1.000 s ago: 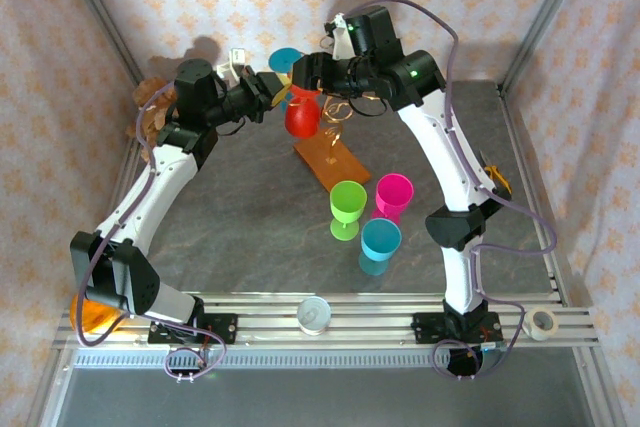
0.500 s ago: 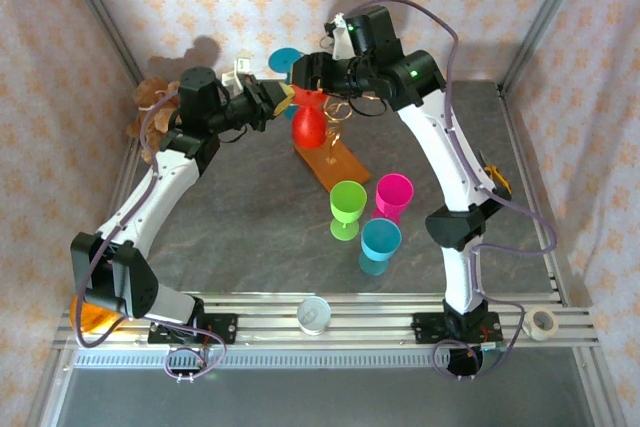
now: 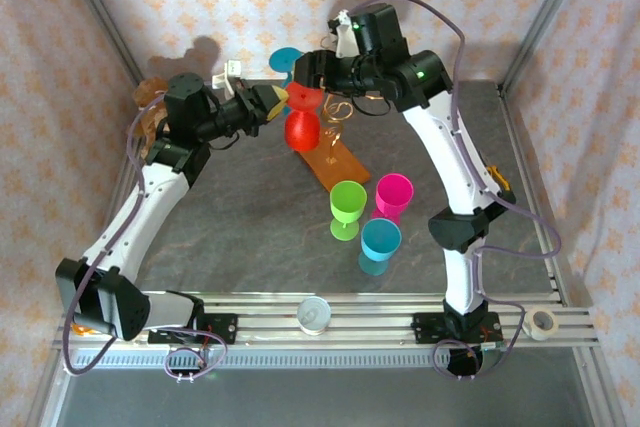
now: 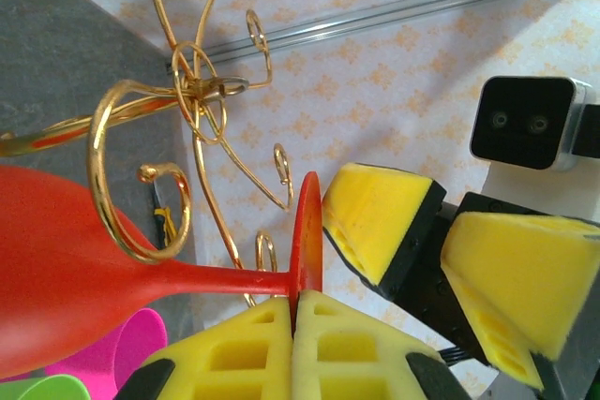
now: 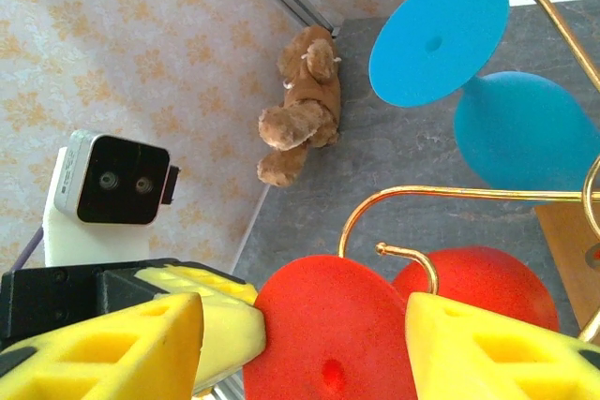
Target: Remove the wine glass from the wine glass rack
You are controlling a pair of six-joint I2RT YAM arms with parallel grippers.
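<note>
Red plastic marks out the task's thing from above: the red wine glass (image 3: 302, 130) hangs bowl-down from the left gripper. Its foot lies just ahead of the left gripper (image 3: 278, 99), whose yellow pads meet the foot's rim. The right gripper (image 3: 306, 73) hovers just above and behind that foot. A blue wine glass (image 3: 285, 59) hangs on the rack's far side, beyond both grippers. Well back from the grippers, toward the arm bases, a green glass (image 3: 347, 207), a pink glass (image 3: 393, 195) and a blue cup (image 3: 380, 242) stand upright close together on the table (image 3: 240, 237).

From the left wrist, the left gripper (image 4: 292, 330) has its two pads pressed together on the edge of the glass's foot, which is seen edge-on. The stem runs off to the left of the pads, past a gold loop of the rack (image 4: 122, 180), to the red bowl. The right gripper (image 4: 422, 255) sits just right of the foot with its fingers spread apart; I cannot tell whether the nearer one touches the foot.

From the right wrist, the right gripper (image 5: 309, 353) is spread wide, a yellow finger on either side of the red wine glass (image 5: 323, 325) foot disc. The left gripper (image 5: 230, 320) sits at the disc's left rim. A gold hook of the rack (image 5: 412, 196) curves behind the disc. The blue wine glass (image 5: 506, 119) hangs beyond, to the right, and a teddy bear (image 5: 298, 119) lies farther off by the wall.
</note>
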